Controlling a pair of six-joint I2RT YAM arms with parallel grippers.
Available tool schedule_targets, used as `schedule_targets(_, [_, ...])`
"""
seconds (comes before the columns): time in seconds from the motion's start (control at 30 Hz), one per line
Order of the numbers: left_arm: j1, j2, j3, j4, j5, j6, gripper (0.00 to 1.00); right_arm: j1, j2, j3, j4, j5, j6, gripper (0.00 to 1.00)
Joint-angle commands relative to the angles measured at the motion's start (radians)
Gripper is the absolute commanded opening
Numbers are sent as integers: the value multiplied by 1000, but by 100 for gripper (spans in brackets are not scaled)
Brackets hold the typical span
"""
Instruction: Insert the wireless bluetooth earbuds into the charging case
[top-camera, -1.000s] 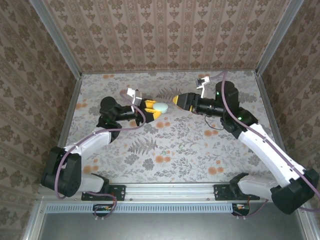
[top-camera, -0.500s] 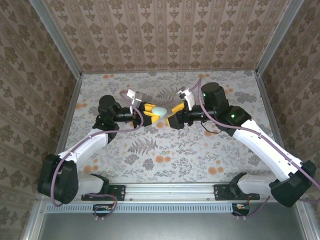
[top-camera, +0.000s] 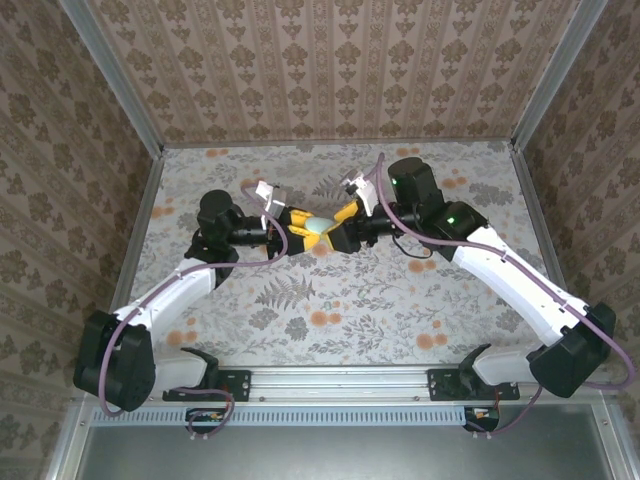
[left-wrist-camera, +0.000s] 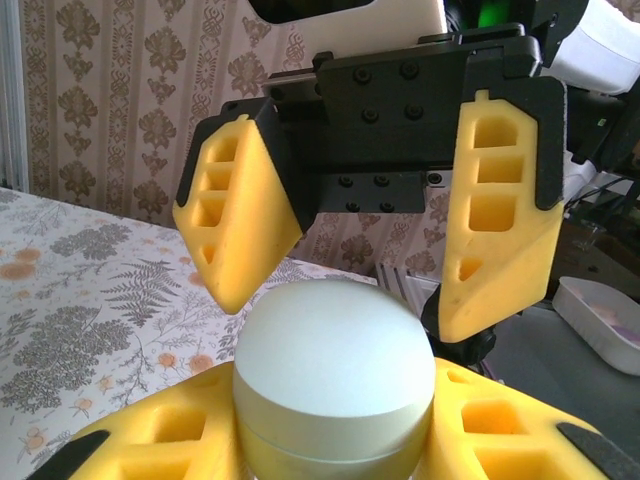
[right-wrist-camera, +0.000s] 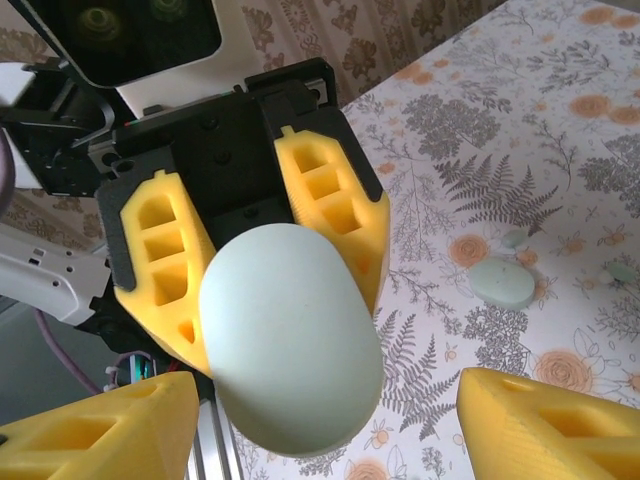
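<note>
My left gripper (top-camera: 297, 222) is shut on the pale green charging case (top-camera: 318, 226), whose lid is closed. In the left wrist view the case (left-wrist-camera: 335, 370) sits between my own yellow fingers (left-wrist-camera: 150, 440). My right gripper (top-camera: 340, 230) faces it head-on and stands open. Its fingers (left-wrist-camera: 240, 220) straddle the top of the case with a gap on each side. In the right wrist view the case (right-wrist-camera: 290, 335) hangs above the table in the left gripper (right-wrist-camera: 250, 240). Small pale green pieces (right-wrist-camera: 503, 283) lie on the table below, probably the earbuds.
The flower-patterned table (top-camera: 330, 310) is walled by patterned panels at the back and sides, with metal rails (top-camera: 140, 230) along the edges. Both arms meet near the middle of the table, slightly towards the back. A dark cable (top-camera: 425, 255) lies by the right arm.
My right gripper has swung left and closed in on the case, from close by to straddling its top. The left gripper keeps its hold and has barely moved.
</note>
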Motion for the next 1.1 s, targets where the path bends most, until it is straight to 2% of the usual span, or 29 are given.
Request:
schedule_targets(0.0, [-26,-38,37,-12,31,37,0,3,8,33,-28,-4,-26,70])
schedule_targets(0.27, [-44,-48,48,-61,70,76,0,-33,3,36,-14,135,1,69])
schedule_targets(0.67, [-50,-76,37,-80,51,98,0,-107,15,16,19,208,102,68])
schedule_targets(1.07, [-50,-65,28,-62,22,104,0,-114,-16,-21,33,151,160,68])
